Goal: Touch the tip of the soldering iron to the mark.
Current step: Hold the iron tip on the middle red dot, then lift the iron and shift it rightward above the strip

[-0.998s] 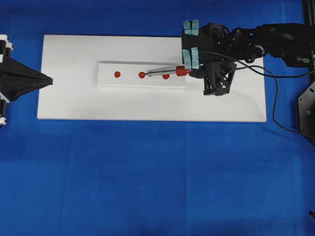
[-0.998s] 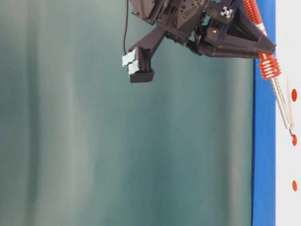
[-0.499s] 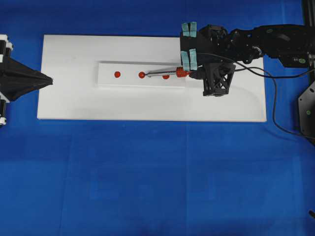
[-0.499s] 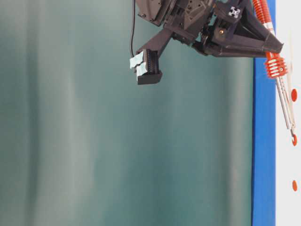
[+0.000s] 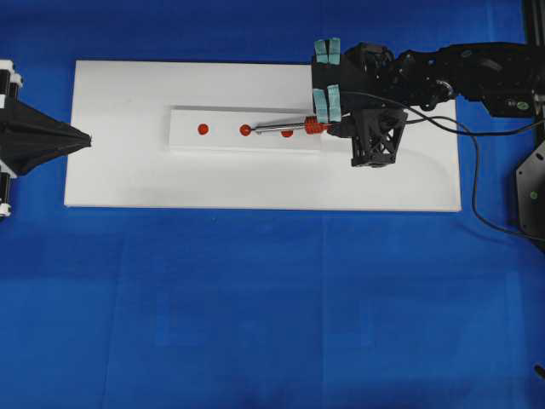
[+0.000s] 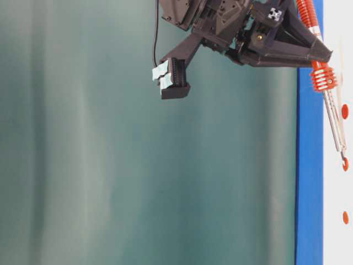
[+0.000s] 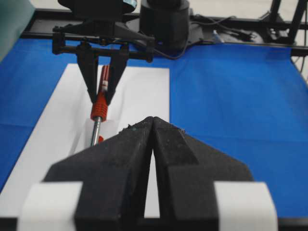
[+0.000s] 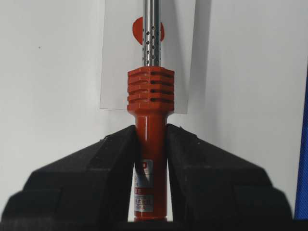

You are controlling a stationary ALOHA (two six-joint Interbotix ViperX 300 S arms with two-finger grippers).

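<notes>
1 soldering iron [image 5: 294, 127], 3 red marks – tip [image 5: 247, 130] on the middle mark [image 6: 345, 163].
Right gripper [image 8: 150, 144] jaws clench the red-orange handle over the white strip [image 5: 221, 139]; left gripper [image 7: 152, 126] jaws are pressed together, holding nothing – both above 1 white board [image 5: 128, 170].

right gripper [image 5: 328, 126] shifted slightly left and nearer the board since a second ago, soldering iron [image 5: 294, 128] lying flatter, tip [image 6: 344, 164] lower on the middle red mark [image 5: 245, 129]
</notes>
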